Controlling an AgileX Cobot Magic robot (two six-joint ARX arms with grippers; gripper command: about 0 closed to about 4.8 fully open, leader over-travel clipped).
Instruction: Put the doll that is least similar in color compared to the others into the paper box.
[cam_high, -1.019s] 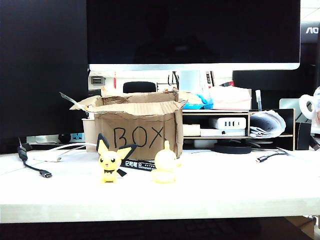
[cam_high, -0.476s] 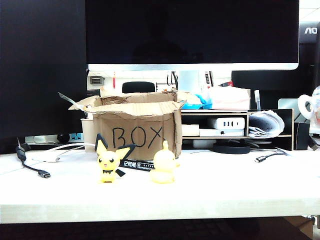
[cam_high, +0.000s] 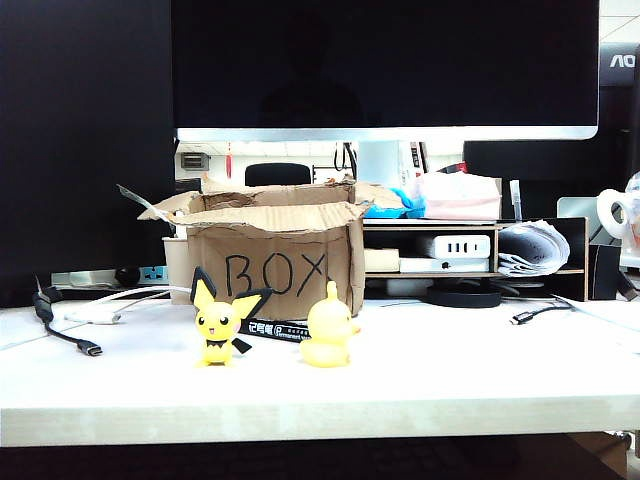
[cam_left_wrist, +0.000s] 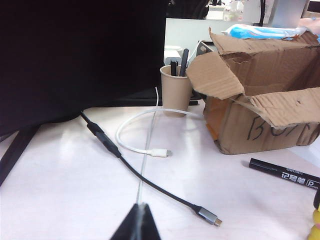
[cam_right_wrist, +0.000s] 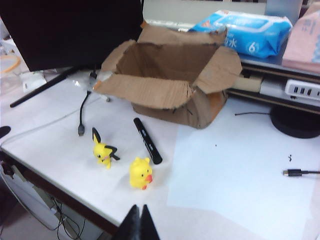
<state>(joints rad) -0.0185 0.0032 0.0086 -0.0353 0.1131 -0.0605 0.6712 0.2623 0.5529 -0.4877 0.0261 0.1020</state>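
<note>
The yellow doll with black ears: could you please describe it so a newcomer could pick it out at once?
Find the paper box marked "BOX" on the white table. Just in front of it stand two small yellow figures, with a black marker lying behind them. The wanted doll is the one with black-tipped pointed ears, unlike the plain yellow duck-like figure beside it.

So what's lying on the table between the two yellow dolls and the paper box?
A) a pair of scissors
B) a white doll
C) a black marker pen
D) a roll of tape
C: a black marker pen lies between the paper box and the two yellow dolls, the black-eared one and the plain one; no white doll shows on the table.
</note>
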